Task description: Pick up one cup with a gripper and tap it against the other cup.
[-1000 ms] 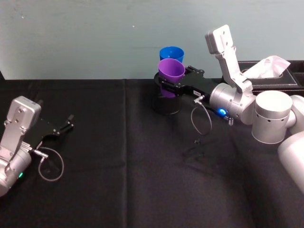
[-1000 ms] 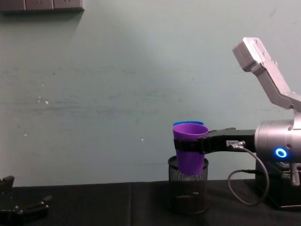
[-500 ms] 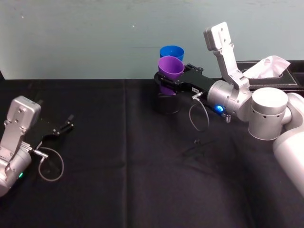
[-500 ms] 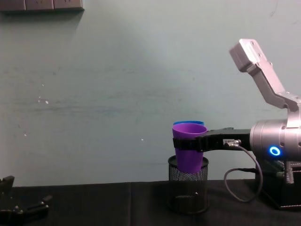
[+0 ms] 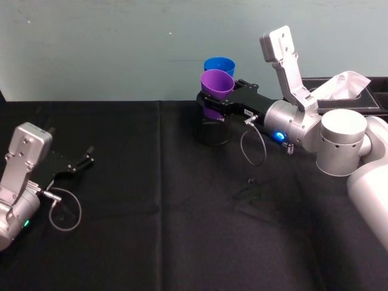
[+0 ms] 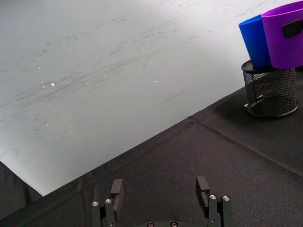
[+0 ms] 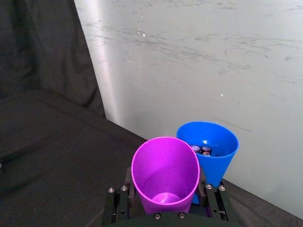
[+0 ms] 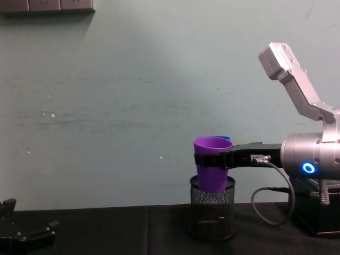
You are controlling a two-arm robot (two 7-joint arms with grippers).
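Grip: the right gripper (image 5: pixel 211 100) is clamped around the purple cup (image 5: pixel 217 85), holding it upright.
Purple cup: lifted, its base at the top of the black mesh holder (image 5: pixel 212 131), by the middle of the worktop's (image 5: pixel 151 236) far edge.
Blue cup (image 5: pixel 219 65): stands on that holder, just behind; whether the two touch cannot be told.
Left gripper (image 6: pixel 158 187): jaws wide, empty, near the left edge.
Progress: pick-up looks done; the tap looks imminent or under way.

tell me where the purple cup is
Head view: the purple cup is at the back, right of centre, held by the right gripper, in front of the blue cup, above the mesh holder.
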